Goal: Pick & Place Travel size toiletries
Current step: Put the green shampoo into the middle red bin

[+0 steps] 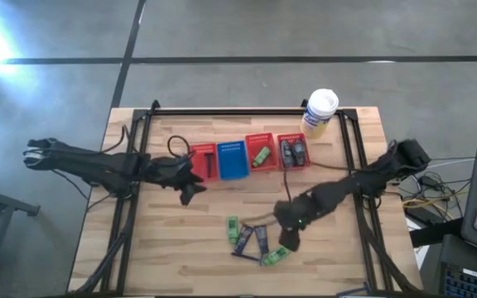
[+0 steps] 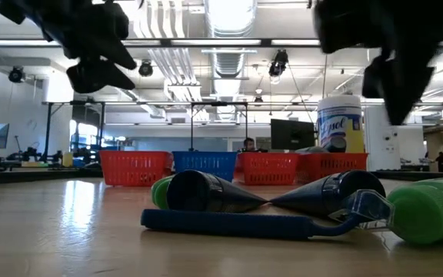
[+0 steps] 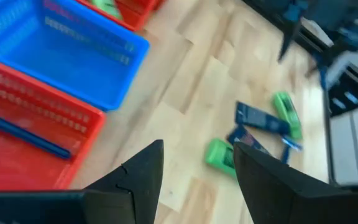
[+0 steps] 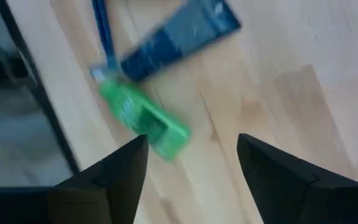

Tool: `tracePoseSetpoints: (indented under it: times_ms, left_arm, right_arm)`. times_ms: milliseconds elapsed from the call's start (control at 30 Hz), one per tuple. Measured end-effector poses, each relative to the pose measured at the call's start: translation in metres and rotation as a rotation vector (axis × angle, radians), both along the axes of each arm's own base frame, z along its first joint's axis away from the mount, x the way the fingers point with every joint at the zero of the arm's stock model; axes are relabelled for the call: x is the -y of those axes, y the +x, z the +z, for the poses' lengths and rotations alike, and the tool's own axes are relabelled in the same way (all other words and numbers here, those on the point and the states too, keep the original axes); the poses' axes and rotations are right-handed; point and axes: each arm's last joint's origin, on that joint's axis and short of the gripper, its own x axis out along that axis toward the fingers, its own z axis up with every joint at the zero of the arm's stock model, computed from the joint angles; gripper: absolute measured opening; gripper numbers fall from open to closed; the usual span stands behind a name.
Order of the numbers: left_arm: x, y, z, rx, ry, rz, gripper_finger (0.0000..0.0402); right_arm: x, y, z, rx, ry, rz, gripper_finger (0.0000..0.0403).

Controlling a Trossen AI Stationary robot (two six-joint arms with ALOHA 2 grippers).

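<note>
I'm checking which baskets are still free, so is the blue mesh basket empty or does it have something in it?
Empty: the blue mesh basket shows only its bare blue floor in the high view, and the left wrist view shows the same.

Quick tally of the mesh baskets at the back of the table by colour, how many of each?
Red baskets: 3
Blue basket: 1
Total: 4

Lab or workshop hall: exposed ceiling ducts [image 2: 229,54], strip lights, monitors [image 2: 291,132], concrete floor [image 1: 247,33].
</note>
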Motion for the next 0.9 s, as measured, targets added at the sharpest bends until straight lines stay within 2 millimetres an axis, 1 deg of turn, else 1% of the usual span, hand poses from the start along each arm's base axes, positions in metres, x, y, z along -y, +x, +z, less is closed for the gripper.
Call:
tracePoseSetpoints:
  times_ms: [67, 167, 300, 400, 500, 667, 800, 900]
  left_arm:
    - [0.004, -0.001, 0.000, 0.001, 0.010, -0.030, 0.0197]
    - [0.008, -0.001, 0.000, -0.002, 0.020, -0.054, 0.0197]
    - [0.009, 0.000, -0.001, -0.008, 0.021, -0.061, 0.0197]
    - [0.011, -0.001, -0.001, -0.011, 0.019, -0.065, 0.0197]
    - [0.012, -0.002, -0.001, -0.010, 0.017, -0.070, 0.0197]
    - [0.012, -0.002, -0.001, -0.015, 0.013, -0.068, 0.0197]
    - [0.012, -0.002, -0.002, -0.016, 0.005, -0.059, 0.0197]
    - [0.012, -0.002, -0.002, -0.019, -0.010, -0.049, 0.0197]
  right_arm:
    - [-0.014, -0.003, -0.002, 0.001, -0.046, 0.107, 0.0238]
    - [-0.035, -0.005, -0.008, 0.047, -0.110, 0.363, 0.0241]
    - [-0.063, 0.002, -0.019, 0.120, -0.197, 0.714, 0.0262]
    - [-0.080, 0.012, -0.027, 0.158, -0.253, 0.859, 0.0285]
    - [-0.090, 0.022, -0.036, 0.129, -0.308, 0.885, 0.0306]
    - [-0.094, 0.030, -0.060, 0.010, -0.346, 0.884, 0.0327]
    - [-0.094, 0.033, -0.070, 0.007, -0.352, 0.871, 0.0326]
    - [-0.090, 0.035, -0.071, 0.005, -0.337, 0.839, 0.0309]
